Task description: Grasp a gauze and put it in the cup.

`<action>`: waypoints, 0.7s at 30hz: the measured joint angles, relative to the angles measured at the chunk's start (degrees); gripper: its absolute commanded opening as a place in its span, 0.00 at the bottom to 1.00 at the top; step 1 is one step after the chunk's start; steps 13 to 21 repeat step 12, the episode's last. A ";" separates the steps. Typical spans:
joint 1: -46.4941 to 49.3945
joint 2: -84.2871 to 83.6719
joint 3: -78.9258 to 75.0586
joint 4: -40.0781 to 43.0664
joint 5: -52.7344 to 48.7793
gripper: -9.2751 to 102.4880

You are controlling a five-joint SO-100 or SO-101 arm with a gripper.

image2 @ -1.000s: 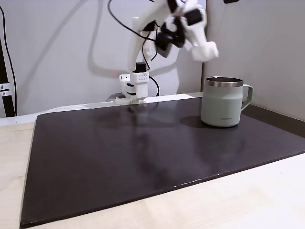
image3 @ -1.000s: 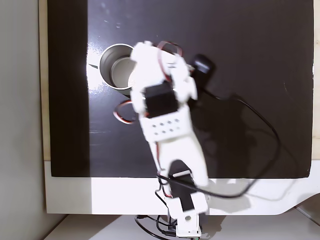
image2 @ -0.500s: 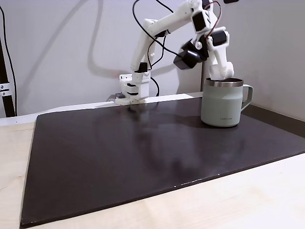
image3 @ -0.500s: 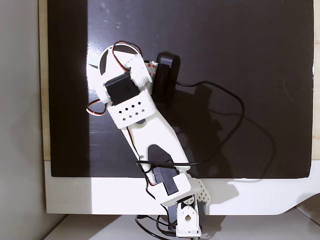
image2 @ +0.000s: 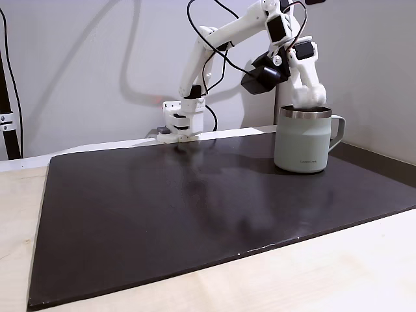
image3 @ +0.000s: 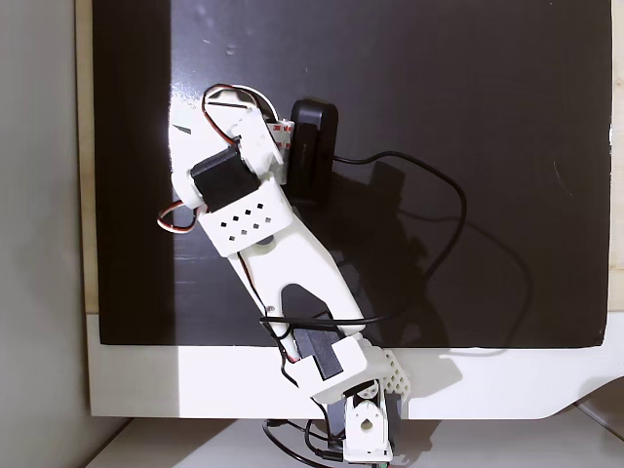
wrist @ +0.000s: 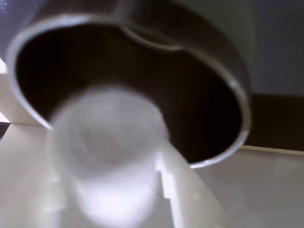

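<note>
The gauze [wrist: 107,142] is seen blurred at the mouth of the cup [image2: 303,139], with the claw [image2: 311,99] opening directly above so it can be dropped inside.

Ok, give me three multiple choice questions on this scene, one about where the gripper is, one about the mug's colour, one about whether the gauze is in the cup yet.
1. Where is the gripper?
A. Right at the cup's mouth
B. Low over the bare mat
C. Folded back by the arm's base

2. What colour is the cup?
A. Red
B. Pale sage green
C. Black

3. Where is the gauze?
A. Lying on the mat
B. Blurred, in front of the cup's opening
C. On the cup's handle

Answers: A, the fixed side view shows the gripper tip at the steel rim; B, its wall reads pale green; B, the wrist view shows a white blur against the dark interior.
</note>
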 measured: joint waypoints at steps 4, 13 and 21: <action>0.35 0.00 0.00 0.18 -0.18 0.48; -0.09 0.00 0.00 0.18 -0.18 0.47; -0.09 0.00 0.00 0.18 -0.18 0.47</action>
